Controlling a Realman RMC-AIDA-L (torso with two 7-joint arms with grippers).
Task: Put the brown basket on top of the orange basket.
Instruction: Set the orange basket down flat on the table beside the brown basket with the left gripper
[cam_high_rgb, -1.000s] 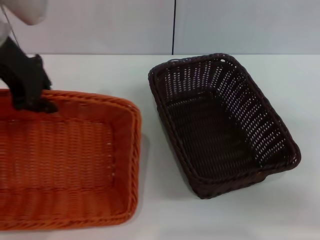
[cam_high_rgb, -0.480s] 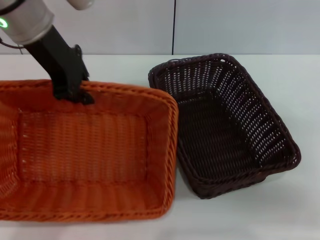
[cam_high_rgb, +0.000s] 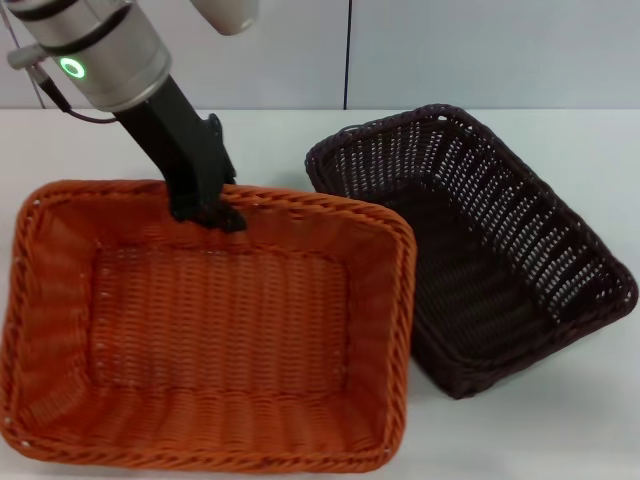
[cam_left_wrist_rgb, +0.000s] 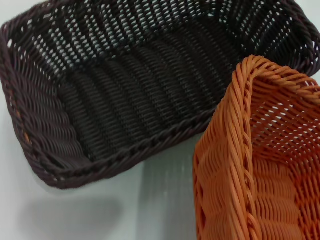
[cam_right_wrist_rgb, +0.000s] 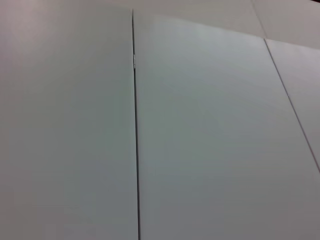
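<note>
Here the left pincer (cam_high_rgb: 207, 210) is clamped on the far rim of the orange basket (cam_high_rgb: 210, 330), which hangs tilted with its right-hand edge beside the near rim of the brown basket (cam_high_rgb: 480, 250). The brown basket rests on the white bench (cam_high_rgb: 600, 160), to the right. That is not yet what the task names, as the pictures show orange being set beside brown. To do this well, I would keep the grip firm on the rim, level the orange basket, and square its long sides with the brown one's before lowering. The right pincer is not in view.
</note>
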